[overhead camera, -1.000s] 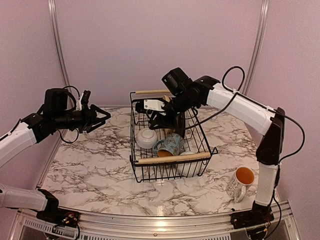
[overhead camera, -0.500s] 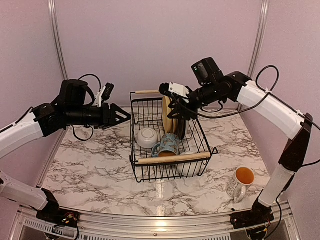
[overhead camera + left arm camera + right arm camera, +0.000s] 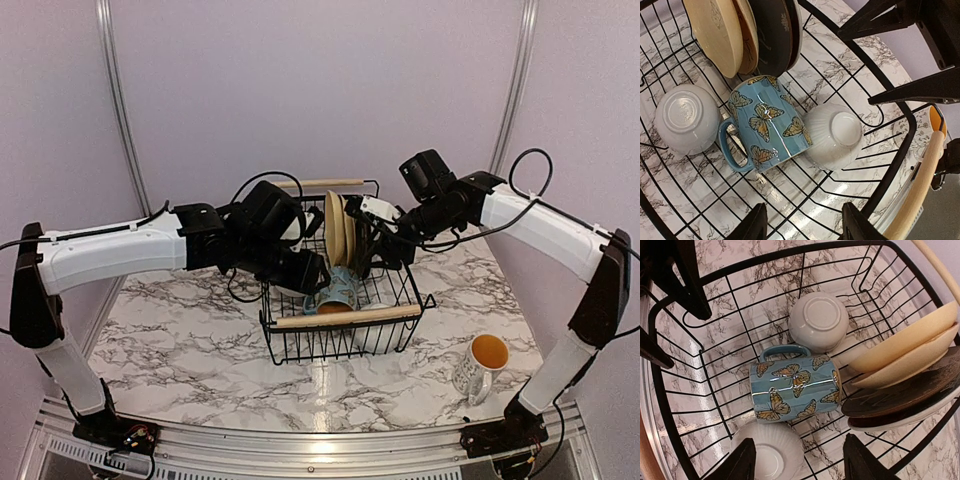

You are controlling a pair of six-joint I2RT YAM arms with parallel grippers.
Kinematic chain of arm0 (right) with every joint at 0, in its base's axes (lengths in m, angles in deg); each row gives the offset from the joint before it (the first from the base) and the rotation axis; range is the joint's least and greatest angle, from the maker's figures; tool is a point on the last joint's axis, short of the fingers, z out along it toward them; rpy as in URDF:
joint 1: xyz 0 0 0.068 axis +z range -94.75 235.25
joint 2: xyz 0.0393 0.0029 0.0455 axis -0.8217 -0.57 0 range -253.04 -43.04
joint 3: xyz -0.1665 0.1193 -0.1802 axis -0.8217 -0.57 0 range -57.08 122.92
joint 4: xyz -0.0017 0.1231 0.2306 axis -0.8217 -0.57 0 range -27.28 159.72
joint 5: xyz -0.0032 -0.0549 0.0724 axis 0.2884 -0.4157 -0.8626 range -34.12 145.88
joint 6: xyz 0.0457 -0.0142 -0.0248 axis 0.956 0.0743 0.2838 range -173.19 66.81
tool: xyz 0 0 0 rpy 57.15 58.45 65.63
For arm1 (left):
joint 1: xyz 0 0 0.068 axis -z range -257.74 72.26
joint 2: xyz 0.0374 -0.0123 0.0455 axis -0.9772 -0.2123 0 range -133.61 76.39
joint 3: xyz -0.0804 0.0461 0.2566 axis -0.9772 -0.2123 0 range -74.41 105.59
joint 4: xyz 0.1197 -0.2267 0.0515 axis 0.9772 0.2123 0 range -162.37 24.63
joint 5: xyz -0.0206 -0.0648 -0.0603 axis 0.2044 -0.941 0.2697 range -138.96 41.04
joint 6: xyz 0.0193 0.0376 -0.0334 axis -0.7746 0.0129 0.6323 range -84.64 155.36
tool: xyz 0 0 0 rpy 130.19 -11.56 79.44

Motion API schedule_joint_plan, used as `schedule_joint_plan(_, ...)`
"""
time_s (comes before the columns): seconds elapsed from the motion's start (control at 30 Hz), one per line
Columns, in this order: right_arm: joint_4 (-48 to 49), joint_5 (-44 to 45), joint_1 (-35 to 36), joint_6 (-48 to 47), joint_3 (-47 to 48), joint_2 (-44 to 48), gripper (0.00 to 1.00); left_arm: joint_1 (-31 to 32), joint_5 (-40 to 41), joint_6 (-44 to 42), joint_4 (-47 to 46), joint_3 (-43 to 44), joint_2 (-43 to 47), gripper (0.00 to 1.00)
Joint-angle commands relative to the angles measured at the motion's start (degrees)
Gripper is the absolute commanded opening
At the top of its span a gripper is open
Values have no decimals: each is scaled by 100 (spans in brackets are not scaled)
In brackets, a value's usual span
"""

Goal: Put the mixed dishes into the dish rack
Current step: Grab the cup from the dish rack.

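Rack (image 3: pixel 345 319): centre of table (image 3: pixel 190 340), beneath both grippers.
Plates (image 3: pixel 720 35): four, on edge at rack's 12 o'clock.
Bowls (image 3: pixel 685 117): two, upside down in rack.
Mugs (image 3: pixel 767 127): two; butterfly one lay between bowls, yellow-lined mug (image 3: pixel 483 365) stood outside at rack's 4 o'clock.
Left gripper (image 3: pixel 807 227): fingers spread, empty.
Right gripper (image 3: pixel 800 465): fingers spread, empty.

White arms (image 3: pixel 110 255), black joints, cables

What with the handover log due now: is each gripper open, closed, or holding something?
Left gripper: open, holding nothing.
Right gripper: open, holding nothing.
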State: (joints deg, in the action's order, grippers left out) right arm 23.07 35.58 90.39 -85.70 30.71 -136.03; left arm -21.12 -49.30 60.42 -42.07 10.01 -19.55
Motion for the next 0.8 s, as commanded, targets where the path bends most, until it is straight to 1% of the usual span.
schedule_joint_plan(0.0, 60, 32, -6, 233, -121, 206, 58, 42, 491, 75, 776, 589, -551, 53)
schedule_joint_plan(0.1, 139, -18, -7, 280, -252, 268, 59, 0, 345, 343, 921, 990, -935, 55)
schedule_joint_plan(0.2, 141, -25, -8, 336, -297, 139, 61, -8, 159, 284, 1069, 1525, -1420, 55)
schedule_joint_plan(0.33, 123, 223, -16, 465, -237, -62, 61, -59, 120, 204, 1543, 2370, -2190, 55)
schedule_joint_plan(0.5, 306, 525, -36, 615, -299, -64, 64, -209, 257, 285, 1764, 2862, -2692, 57)
schedule_joint_plan(0.6, 332, 402, -145, 741, -295, -128, 66, -301, 513, 324, 1900, 3129, -2949, 65)
schedule_joint_plan(0.67, 345, 264, -257, 772, -297, -138, 67, -347, 487, 312, 1900, 3316, -3095, 68)
schedule_joint_plan(0.73, 378, 185, -351, 783, -327, -133, 67, -374, 414, 255, 1907, 3507, -3328, 76)
schedule_joint_plan(0.77, 396, 157, -388, 782, -344, -127, 67, -390, 323, 232, 1923, 3621, -3445, 78)
